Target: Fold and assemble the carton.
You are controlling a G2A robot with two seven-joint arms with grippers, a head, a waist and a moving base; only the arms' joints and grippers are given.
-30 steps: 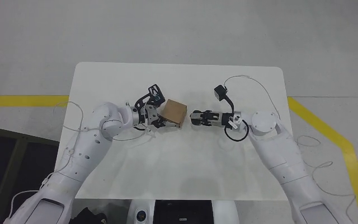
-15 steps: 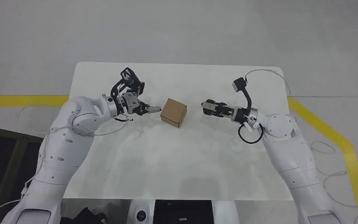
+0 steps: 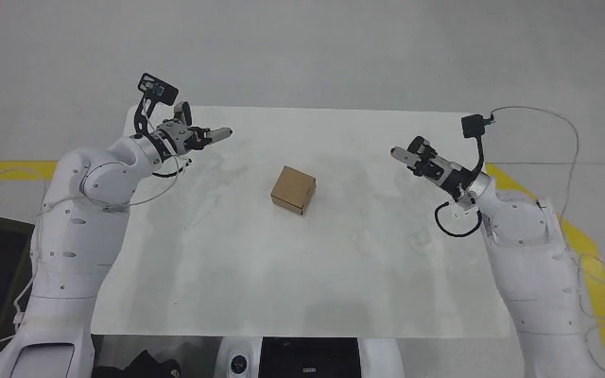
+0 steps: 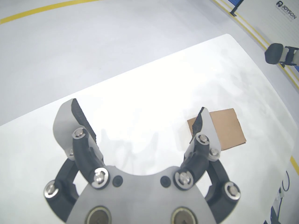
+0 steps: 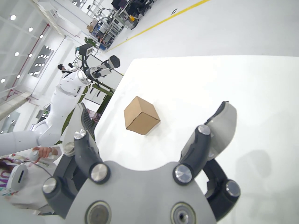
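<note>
The carton point(image 3: 293, 190) is seen as a closed brown cardboard cube, set flat on the white table point(image 3: 378, 283) a little to the left of its middle and turned at a slant to the table's edges. In the right wrist view its top and two side faces point(image 5: 141, 115) are shown flush and square. The carton is gripped by nothing, and both grippers are placed well apart from it, one on either side. The left gripper point(image 3: 219, 134) is found above the far left corner of the table, pointed to the right along the far edge. Its fingers point(image 4: 80, 120) are spread wide, with bare table between the dark ribbed pads; in the left wrist view the carton point(image 4: 224, 129) is seen farther off, partly covered by one fingertip. The right gripper point(image 3: 405, 151) is found above the right part of the table, on its far half, and is pointed left towards the carton. Its fingers point(image 5: 222, 117) are likewise spread wide, nothing is held between them, and the carton is framed in the gap, well beyond the tips. A yellow line point(image 3: 28, 170) is marked on the grey floor to either side of the table, and a thin cable point(image 3: 558, 123) is looped above the right arm.
</note>
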